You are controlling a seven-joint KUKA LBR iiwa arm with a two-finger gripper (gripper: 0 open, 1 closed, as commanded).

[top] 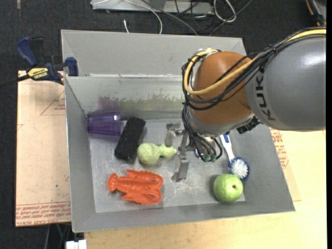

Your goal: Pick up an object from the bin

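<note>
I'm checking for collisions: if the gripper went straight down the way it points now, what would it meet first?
Probably the narrow end of the pale green pear-shaped toy, which seems to lie between the open gripper's fingers; otherwise the bin floor. Depth is unclear.

Colours recorded in the grey bin [78, 154]

A purple cup [104, 124], a black block [129, 138], a pale yellow-green gourd [150, 153], an orange-red lobster [136, 187], a green apple [227, 188] and a blue-and-white brush [236, 164] were seen; the wrist cover [223, 100] was orange, crossed by yellow and black cables [193, 71].
</note>
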